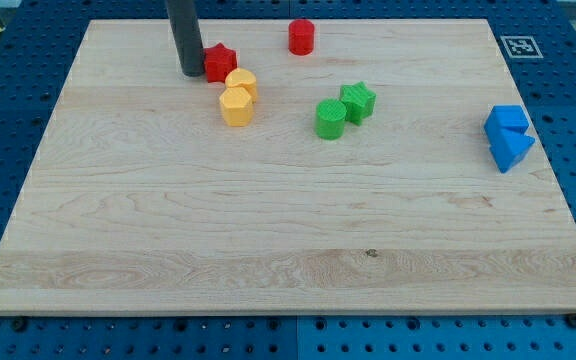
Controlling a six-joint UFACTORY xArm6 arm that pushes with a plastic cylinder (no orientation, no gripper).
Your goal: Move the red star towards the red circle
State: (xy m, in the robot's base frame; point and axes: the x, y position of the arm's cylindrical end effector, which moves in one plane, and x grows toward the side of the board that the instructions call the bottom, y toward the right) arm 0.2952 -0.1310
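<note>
My tip [190, 72] touches the small red star block's [219, 62] left side; push steadily right toward the far red cylindrical circle block [301, 37], avoiding the yellow blocks [238, 95]. There is no claw.

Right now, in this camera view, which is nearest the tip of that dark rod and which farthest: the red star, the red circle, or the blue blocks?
1. Red star: right beside my tip, on its right.
2. Red circle: farther right, near the view's top.
3. Blue blocks: far off at the view's right edge.
</note>
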